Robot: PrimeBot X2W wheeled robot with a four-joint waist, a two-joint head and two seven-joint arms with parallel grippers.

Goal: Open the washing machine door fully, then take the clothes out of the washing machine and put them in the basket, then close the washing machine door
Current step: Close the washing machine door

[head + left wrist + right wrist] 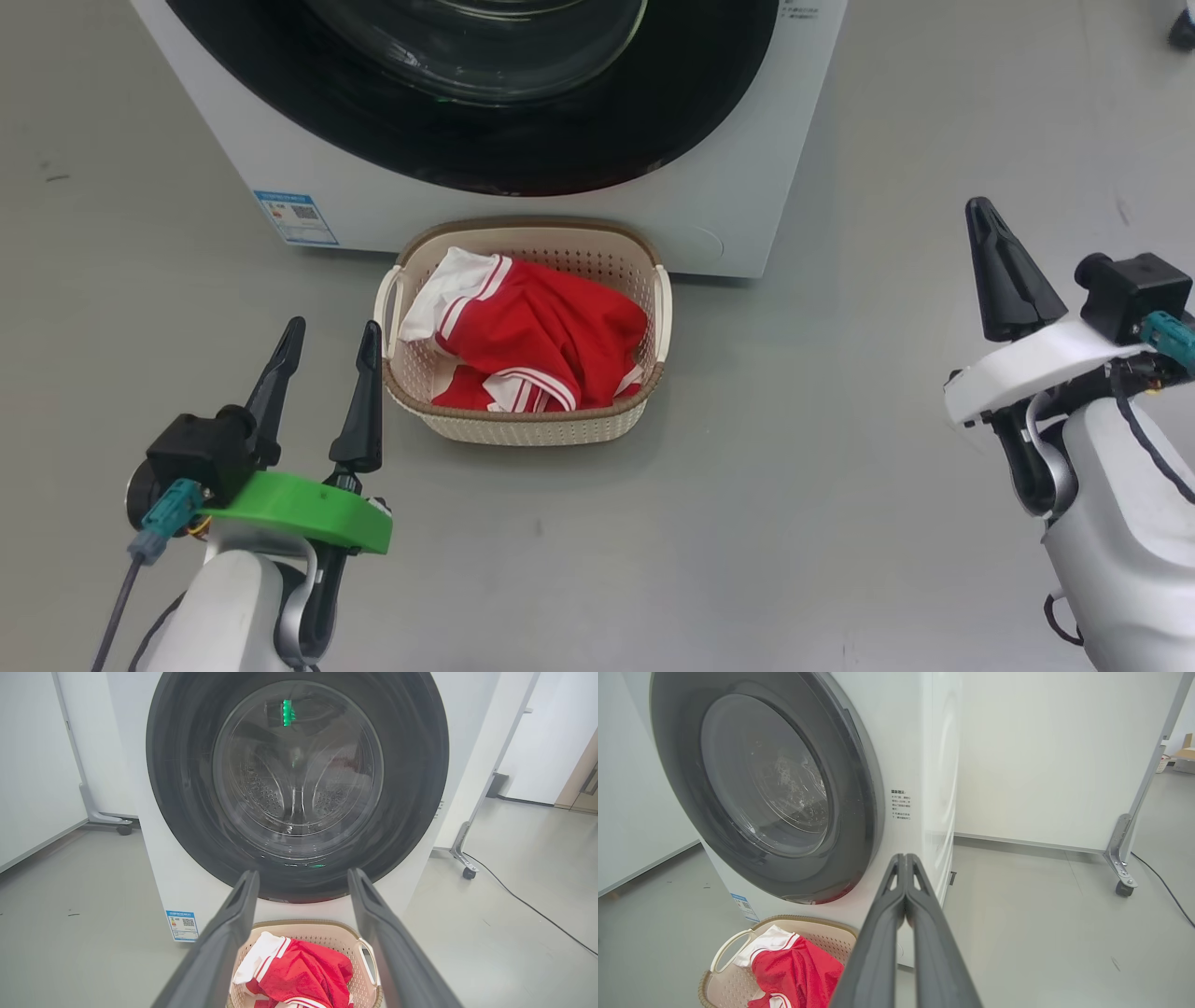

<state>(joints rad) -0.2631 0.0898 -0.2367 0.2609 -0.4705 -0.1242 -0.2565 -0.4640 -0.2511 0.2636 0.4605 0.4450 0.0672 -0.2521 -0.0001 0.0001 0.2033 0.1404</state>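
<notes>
The left gripper (334, 325) stands wide open and empty, its fingertips just beside the left wall of the basket (532, 227). The right gripper (980, 207) is pressed closed on nothing, well apart on the other side. The clothes (541, 336) lie heaped in the basket, which sits on the floor (794, 467) against the washing machine (233, 140), below the washing machine door (560, 159), flush with its front.

The washing machine door (485, 149) is shut across the drum mouth, so nothing gets in that way. The basket (532, 227) stands right in front of the washing machine (747, 187), below the door, and the clothes (551, 336) fill much of its open top. Bare floor (794, 467) spreads wide on either side. The left hand (334, 325) is just beside the basket's corner, and the right hand (980, 210) is well clear.
</notes>
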